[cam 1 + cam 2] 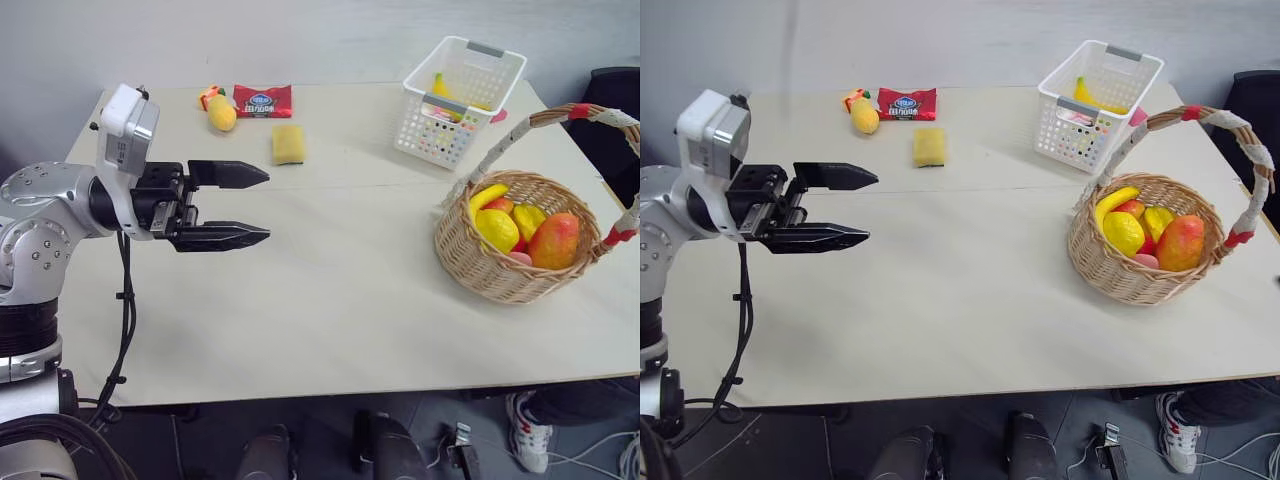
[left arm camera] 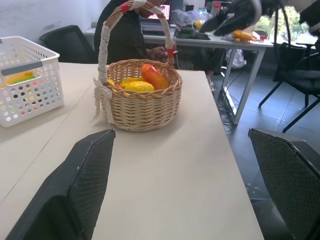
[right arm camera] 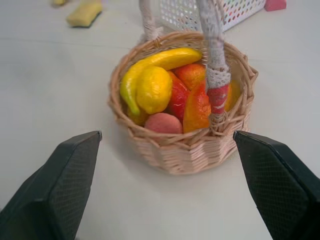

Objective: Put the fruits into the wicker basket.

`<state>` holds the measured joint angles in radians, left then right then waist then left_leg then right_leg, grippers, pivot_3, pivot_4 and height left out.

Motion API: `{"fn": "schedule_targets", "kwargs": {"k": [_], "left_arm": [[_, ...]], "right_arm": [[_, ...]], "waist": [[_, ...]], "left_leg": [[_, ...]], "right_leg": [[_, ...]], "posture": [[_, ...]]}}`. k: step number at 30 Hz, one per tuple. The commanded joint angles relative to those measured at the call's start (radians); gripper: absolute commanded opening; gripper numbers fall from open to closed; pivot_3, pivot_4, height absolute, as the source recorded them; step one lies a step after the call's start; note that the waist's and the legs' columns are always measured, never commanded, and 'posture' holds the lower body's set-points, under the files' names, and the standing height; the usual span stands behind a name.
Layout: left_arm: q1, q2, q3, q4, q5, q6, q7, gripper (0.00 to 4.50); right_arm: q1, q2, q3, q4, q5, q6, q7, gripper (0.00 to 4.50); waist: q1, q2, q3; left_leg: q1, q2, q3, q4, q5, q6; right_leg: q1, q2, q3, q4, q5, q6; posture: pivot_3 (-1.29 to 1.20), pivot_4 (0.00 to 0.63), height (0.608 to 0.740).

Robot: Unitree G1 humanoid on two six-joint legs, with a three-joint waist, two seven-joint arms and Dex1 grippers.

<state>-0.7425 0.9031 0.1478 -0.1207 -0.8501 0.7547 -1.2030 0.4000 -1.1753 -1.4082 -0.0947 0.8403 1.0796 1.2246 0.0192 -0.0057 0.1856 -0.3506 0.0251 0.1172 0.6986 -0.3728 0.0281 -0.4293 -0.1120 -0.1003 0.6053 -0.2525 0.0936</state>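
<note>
1. A wide bare stretch of the table (image 1: 330, 300) is left open between the left gripper (image 1: 255, 205) and the wicker basket (image 1: 480, 268).
2. The basket's mouth is spanned by its arched handle (image 1: 590, 115); entry from above is allowed on either side of it.
3. The basket's inside is crowded by the banana (image 3: 160, 62), the lemon (image 3: 153, 89) and other fruit.
4. The far right is blocked by the white plastic basket (image 1: 458, 100), just behind the wicker one.
5. The far edge is taken up by a sponge (image 1: 288, 144), a red packet (image 1: 262, 100) and a small yellow fruit (image 1: 221, 112).
</note>
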Motion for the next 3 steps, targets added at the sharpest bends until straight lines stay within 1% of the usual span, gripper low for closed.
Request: {"fn": "schedule_targets", "kwargs": {"k": [1, 3], "left_arm": [[-0.027, 0.014, 0.022, 0.01, 0.016, -0.024, -0.018, 4.5], [-0.025, 0.007, 0.01, 0.013, 0.03, -0.03, -0.015, 4.5]], "right_arm": [[-0.001, -0.037, -0.056, 0.043, 0.009, 0.021, 0.071, 4.43], [-0.031, -0.038, -0.028, 0.036, 0.015, 0.018, 0.058, 4.43]], "waist": [[-0.005, -0.004, -0.002], [-0.007, -0.004, -0.002]], "left_leg": [[0.001, 0.001, 0.0, 0.0, -0.001, 0.0], [0.002, 0.001, 0.0, 0.0, -0.001, 0.0]], "right_leg": [[0.002, 0.001, 0.0, -0.001, 0.0, 0.0], [0.002, 0.0, 0.0, -0.001, 0.0, 0.0]], "posture": [[0.0, 0.15, 0.74], [0.0, 0.15, 0.74]]}}
